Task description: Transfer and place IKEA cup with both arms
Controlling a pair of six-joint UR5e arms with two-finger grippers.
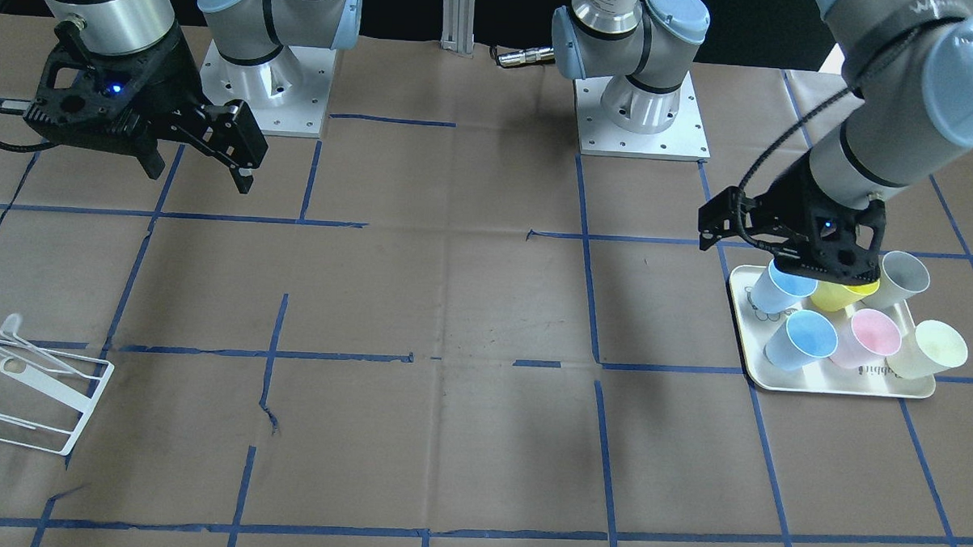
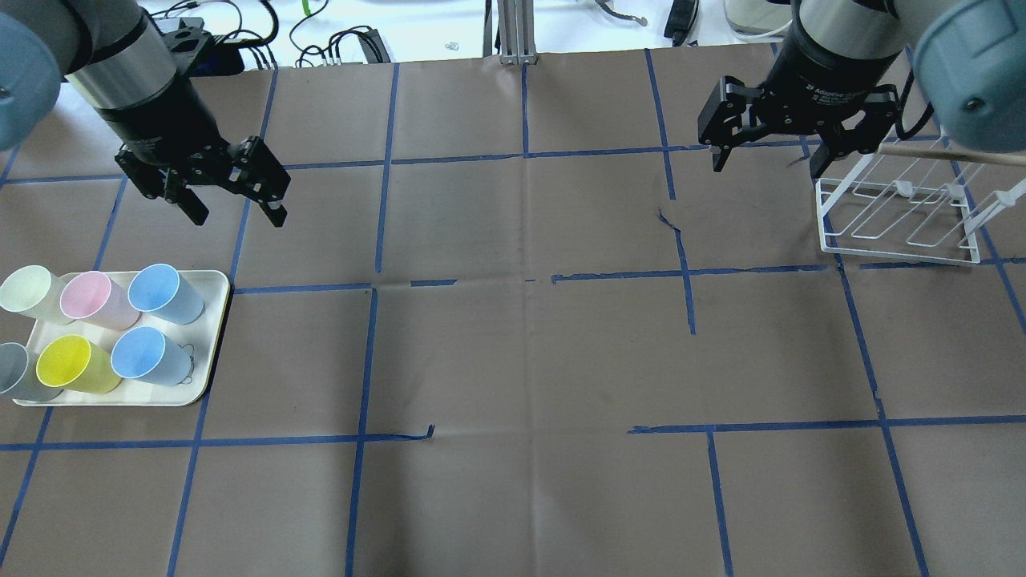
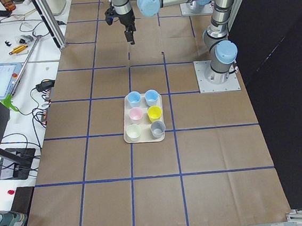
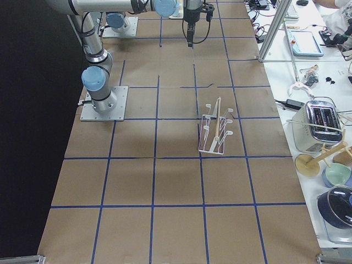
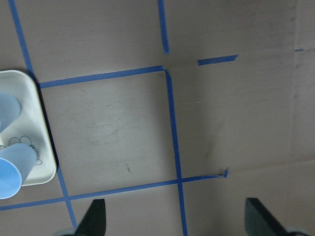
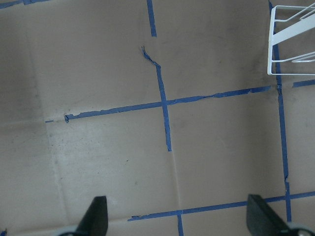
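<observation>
Left gripper (image 2: 237, 212): jaws spread wide, nothing between them. My wrist feed shows both fingers (image 5: 96, 220) at the bottom edge, with only the table (image 2: 521, 361) under them, brown paper gridded with blue tape. The gripper hangs well above that surface.

Below it and off to its outer side lies the cream tray (image 2: 210, 353), apart from the gripper. Closest to the gripper on the tray stand two light-blue cups, both upright, mouths up. I log the one in the tray corner nearest the gripper as the IKEA cup (image 2: 164, 292). The second blue cup (image 2: 144, 359) stands just beside it and looks the same, so I cannot tell for sure which is which. Both stand free of the gripper.

Next row out from the gripper: pink cup (image 2: 88, 298) and yellow cup (image 2: 72, 365). Farthest row: pale green cup (image 2: 24, 292) and grey cup (image 2: 12, 375), the grey one partly cut off by the edge of the overhead view.

Well away across the table, the right gripper (image 2: 767, 168) is also raised, jaws wide apart, holding nothing. Beyond it, lower and to its outer side, a white wire rack (image 2: 898, 220) sits on the table.
</observation>
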